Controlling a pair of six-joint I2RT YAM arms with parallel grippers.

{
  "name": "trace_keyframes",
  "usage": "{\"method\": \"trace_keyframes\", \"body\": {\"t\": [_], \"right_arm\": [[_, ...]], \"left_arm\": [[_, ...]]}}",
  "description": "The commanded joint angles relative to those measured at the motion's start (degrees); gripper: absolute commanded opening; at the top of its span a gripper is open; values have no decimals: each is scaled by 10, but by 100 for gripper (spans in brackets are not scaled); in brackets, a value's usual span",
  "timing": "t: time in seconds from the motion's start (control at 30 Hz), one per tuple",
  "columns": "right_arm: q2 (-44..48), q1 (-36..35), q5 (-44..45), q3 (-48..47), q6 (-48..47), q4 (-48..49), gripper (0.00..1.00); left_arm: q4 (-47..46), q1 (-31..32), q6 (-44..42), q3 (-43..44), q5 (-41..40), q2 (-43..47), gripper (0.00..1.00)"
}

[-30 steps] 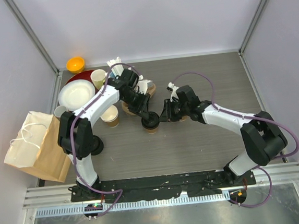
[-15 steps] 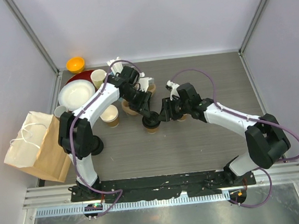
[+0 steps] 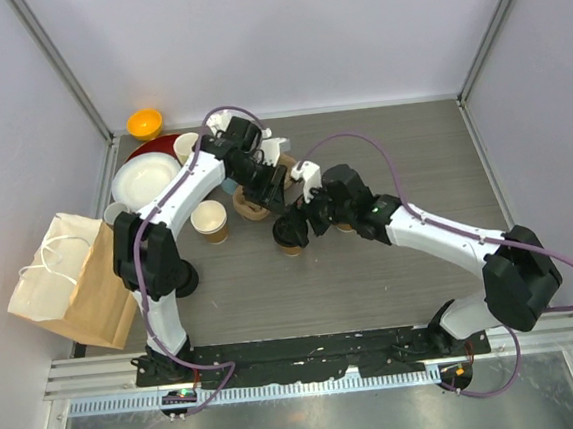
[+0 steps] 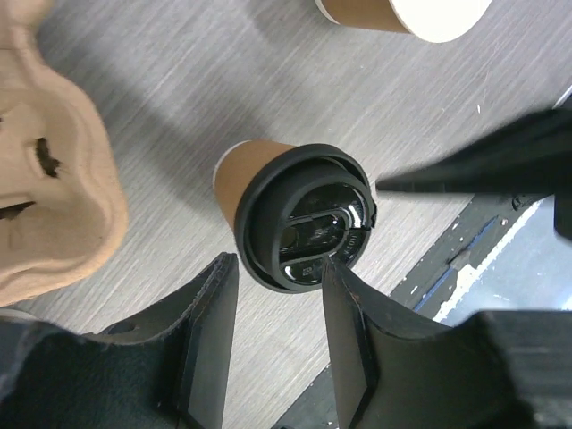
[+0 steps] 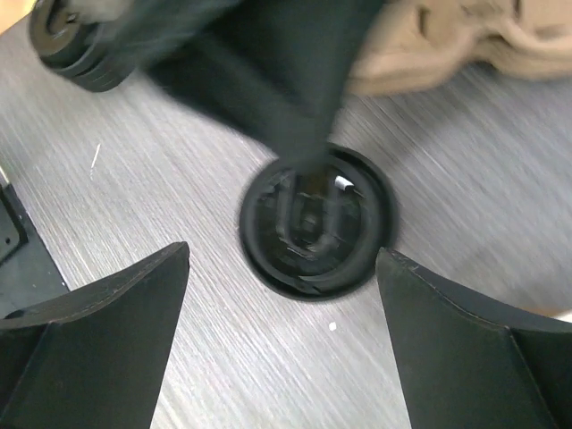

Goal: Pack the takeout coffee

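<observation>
One lidded cup (image 3: pixel 288 236) | two open kraft cups (image 3: pixel 209 219) | left fingers (image 4: pixel 210 340) apart | right fingers (image 5: pixel 107 331) apart

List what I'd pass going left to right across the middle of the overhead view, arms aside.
The brown paper bag → open kraft cup → lidded coffee cup → second open kraft cup.

A paper bag (image 3: pixel 66 279) lies at left, white plate (image 3: pixel 146 182) and orange bowl (image 3: pixel 144 122) beyond it.

Lidded coffee cup (image 3: pixel 288 236) hemmed between left gripper (image 4: pixel 277 344) and right gripper (image 5: pixel 286 335), pulp cup carrier (image 4: pixel 45 179) close behind-left, bare table (image 3: pixel 304 298) toward the arm bases.
</observation>
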State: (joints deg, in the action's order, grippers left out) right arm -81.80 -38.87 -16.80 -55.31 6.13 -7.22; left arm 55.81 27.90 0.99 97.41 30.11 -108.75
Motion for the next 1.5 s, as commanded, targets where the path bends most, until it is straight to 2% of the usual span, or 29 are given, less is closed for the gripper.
{"method": "trace_keyframes", "body": {"t": [0.0, 0.2, 0.53, 0.83, 1.13, 1.37, 1.47], "right_arm": [[4, -41, 68, -10, -126, 56, 91], [-55, -48, 85, -40, -146, 58, 91], [-74, -67, 106, -37, -147, 70, 91], [-100, -69, 104, -35, -160, 85, 84], [-111, -70, 125, 21, -155, 90, 82], [-141, -70, 147, 57, -147, 84, 77], [-141, -70, 155, 67, -140, 84, 75]], "left_arm": [[5, -25, -5, 20, 7, 19, 46], [-3, -33, -1, -3, 10, 27, 46], [-4, -36, -2, -8, 20, 27, 46], [-2, -37, -2, -5, 21, 24, 45], [-1, -43, 3, -42, 30, 15, 41], [-8, -72, 16, -46, 55, 51, 42], [-4, -74, 23, -75, 66, 60, 41]]}}
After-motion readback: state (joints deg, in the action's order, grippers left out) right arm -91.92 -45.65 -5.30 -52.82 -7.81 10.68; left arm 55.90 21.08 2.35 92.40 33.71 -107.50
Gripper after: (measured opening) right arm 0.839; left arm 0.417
